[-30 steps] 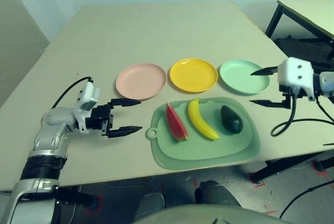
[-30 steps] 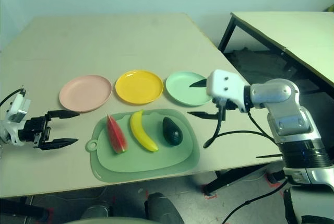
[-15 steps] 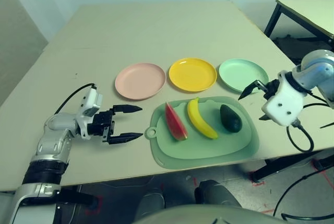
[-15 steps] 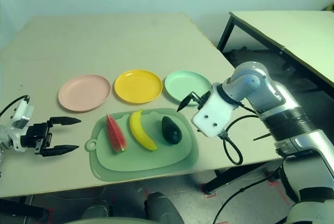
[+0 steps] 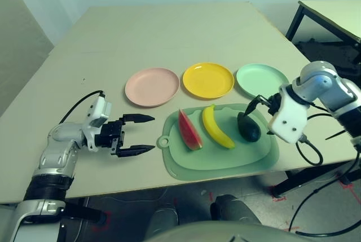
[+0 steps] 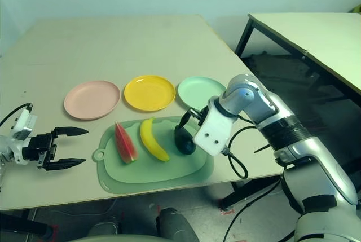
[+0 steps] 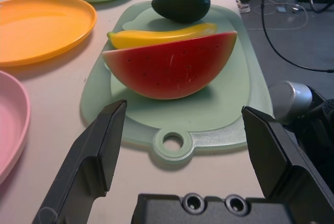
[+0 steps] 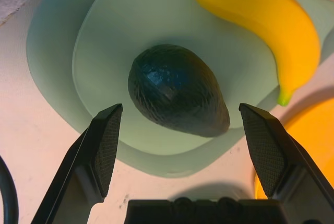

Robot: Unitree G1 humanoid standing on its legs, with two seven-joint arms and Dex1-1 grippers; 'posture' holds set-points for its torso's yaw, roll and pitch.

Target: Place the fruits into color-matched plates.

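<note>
The red watermelon wedge, yellow banana and dark green avocado lie side by side on the green cutting mat. Behind the mat stand the pink plate, yellow plate and mint plate, all bare. My right gripper hangs open just over the avocado, its two fingers spread on either side of it without touching. My left gripper is held open above the table left of the mat, aimed at the watermelon.
The mat's rounded tab with a hole points toward my left gripper. A black cable loops from my right wrist over the table's right edge. A second table stands at the far right. Bare tabletop stretches behind the plates.
My right arm has swung in from beside the mint plate and turned down, bringing its gripper over the avocado. The left gripper has stayed put.
</note>
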